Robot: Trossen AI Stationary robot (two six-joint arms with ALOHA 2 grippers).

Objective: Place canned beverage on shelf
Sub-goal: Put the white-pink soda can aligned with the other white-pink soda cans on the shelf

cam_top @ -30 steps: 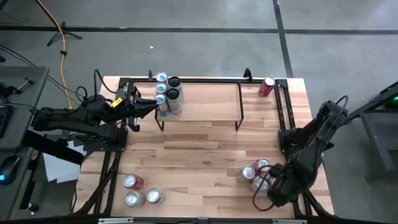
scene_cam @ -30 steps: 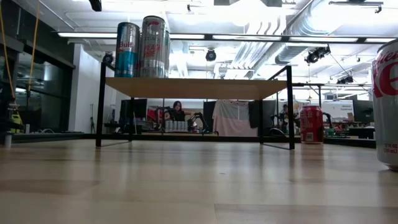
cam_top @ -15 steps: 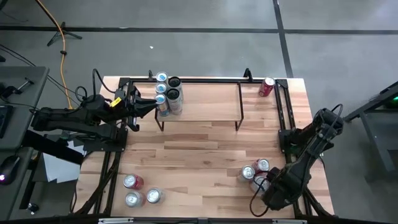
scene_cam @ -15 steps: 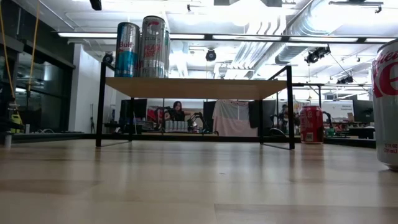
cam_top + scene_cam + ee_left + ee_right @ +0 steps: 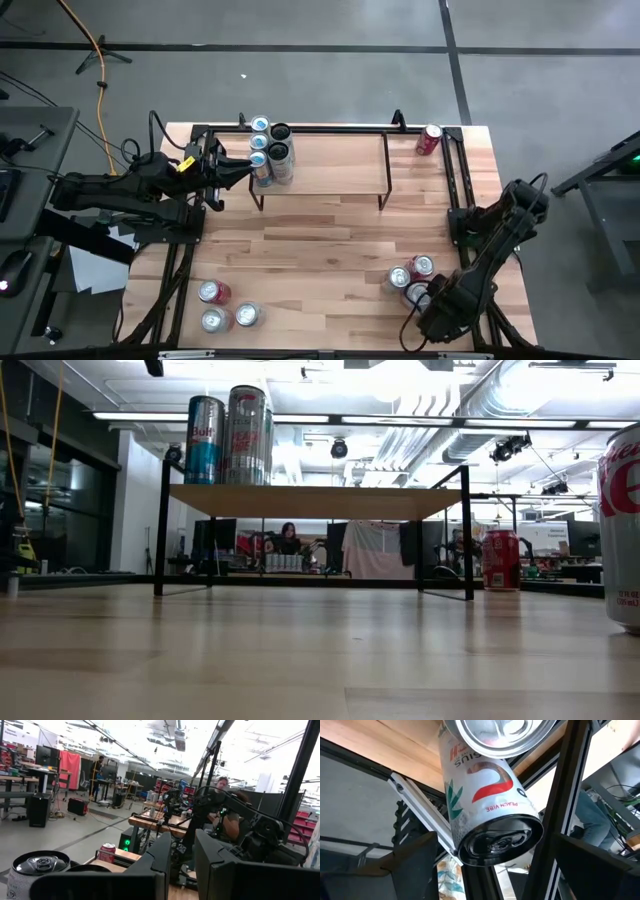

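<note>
The shelf (image 5: 330, 165) stands at the table's far side, with several cans (image 5: 270, 150) upright on its left end. My left gripper (image 5: 243, 172) hovers shut beside those cans; a silver can top (image 5: 39, 865) shows near its fingers. At the near right stand several cans (image 5: 408, 278). My right gripper (image 5: 425, 298) is over them, open and pointing steeply down. In the right wrist view its fingers stand on either side of an upright white can (image 5: 487, 805) without touching it. The low view shows neither gripper.
A red can (image 5: 428, 140) stands at the far right corner beside the shelf. Three more cans (image 5: 222, 308) sit at the near left. Black frame rails (image 5: 458, 180) run along the table's sides. The shelf's right part (image 5: 345, 160) and the table's middle (image 5: 320, 250) are bare wood.
My right gripper has sunk toward the cans at the near right, shifted a little toward the table's near edge and tipped further downward.
</note>
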